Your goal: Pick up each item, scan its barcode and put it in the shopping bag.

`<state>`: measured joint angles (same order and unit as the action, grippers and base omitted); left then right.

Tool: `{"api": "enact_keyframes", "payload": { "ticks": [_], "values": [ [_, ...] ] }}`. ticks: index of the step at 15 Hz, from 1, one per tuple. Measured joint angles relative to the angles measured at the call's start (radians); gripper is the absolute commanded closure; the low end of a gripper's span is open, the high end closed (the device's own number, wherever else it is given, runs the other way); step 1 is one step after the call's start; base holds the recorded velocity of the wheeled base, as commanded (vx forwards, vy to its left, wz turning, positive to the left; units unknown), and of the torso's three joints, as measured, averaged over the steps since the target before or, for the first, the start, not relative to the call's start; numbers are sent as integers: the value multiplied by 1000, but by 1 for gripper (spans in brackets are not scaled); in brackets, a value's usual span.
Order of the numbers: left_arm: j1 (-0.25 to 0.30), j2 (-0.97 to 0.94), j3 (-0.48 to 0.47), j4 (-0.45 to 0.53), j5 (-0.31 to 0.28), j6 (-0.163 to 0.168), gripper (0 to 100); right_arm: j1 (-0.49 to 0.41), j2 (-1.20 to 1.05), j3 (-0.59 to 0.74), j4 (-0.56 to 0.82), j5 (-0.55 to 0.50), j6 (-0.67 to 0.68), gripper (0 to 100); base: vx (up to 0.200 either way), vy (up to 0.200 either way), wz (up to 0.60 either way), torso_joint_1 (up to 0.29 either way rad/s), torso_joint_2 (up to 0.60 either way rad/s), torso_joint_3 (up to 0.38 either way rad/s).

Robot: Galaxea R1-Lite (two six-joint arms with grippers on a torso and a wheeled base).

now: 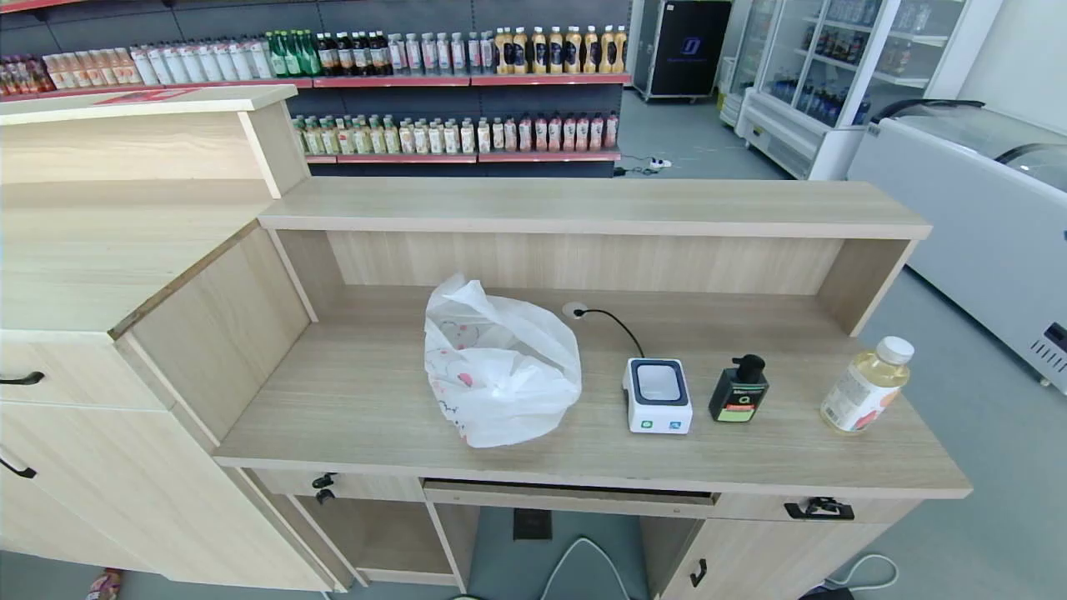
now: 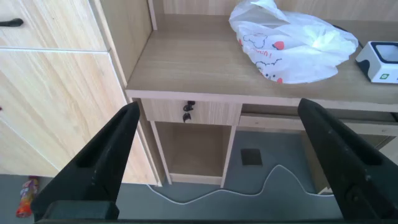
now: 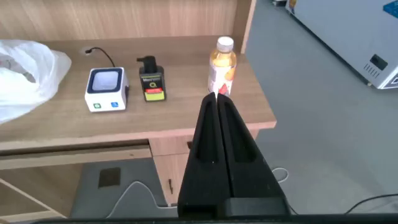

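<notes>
On the wooden counter [image 1: 375,400] a white plastic shopping bag [image 1: 498,363] stands left of centre. To its right sits a white barcode scanner [image 1: 657,394] with a black cable. Further right come a small black pump bottle [image 1: 738,389] and a clear bottle of yellow drink [image 1: 865,385] with a white cap. My left gripper [image 2: 217,112] is open, held high in front of the counter's left end, with the bag [image 2: 292,40] beyond it. My right gripper [image 3: 219,102] is shut on nothing, in front of the counter edge near the yellow bottle [image 3: 222,68].
A raised shelf [image 1: 583,208] runs over the back of the counter. A taller cabinet [image 1: 125,250] stands on the left. Drawers with black handles [image 1: 819,508] sit under the counter. Store shelves of drinks [image 1: 458,83] and freezers [image 1: 984,192] are behind.
</notes>
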<state>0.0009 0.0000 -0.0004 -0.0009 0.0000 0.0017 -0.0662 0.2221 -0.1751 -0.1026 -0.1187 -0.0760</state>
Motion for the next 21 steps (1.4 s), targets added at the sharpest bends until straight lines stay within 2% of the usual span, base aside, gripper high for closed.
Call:
{"api": "enact_keyframes", "payload": {
  "ticks": [3,5,6,9,11,13,16,21],
  "values": [
    [0,0,0,0,0,0,0,1,321,-230,-25,28,31,100,0,0,0,0,0,0],
    [0,0,0,0,0,0,0,-8,562,-342,-94,54,39,100,0,0,0,0,0,0],
    [0,0,0,0,0,0,0,-18,672,-381,-144,71,38,0,0,0,0,0,0,0],
    [0,0,0,0,0,0,0,-80,986,-462,-357,179,3,0,0,0,0,0,0,0],
    [0,0,0,0,0,0,0,-152,1183,-496,-486,336,-62,0,0,0,0,0,0,0],
    [0,0,0,0,0,0,0,-222,1347,-540,-537,517,-179,0,0,0,0,0,0,0],
    [1,0,0,0,0,0,0,-280,1562,-628,-530,730,-428,0,0,0,0,0,0,0],
    [0,0,0,0,0,0,0,-312,1729,-659,-502,791,-630,0,0,0,0,0,0,0]
  ]
}}
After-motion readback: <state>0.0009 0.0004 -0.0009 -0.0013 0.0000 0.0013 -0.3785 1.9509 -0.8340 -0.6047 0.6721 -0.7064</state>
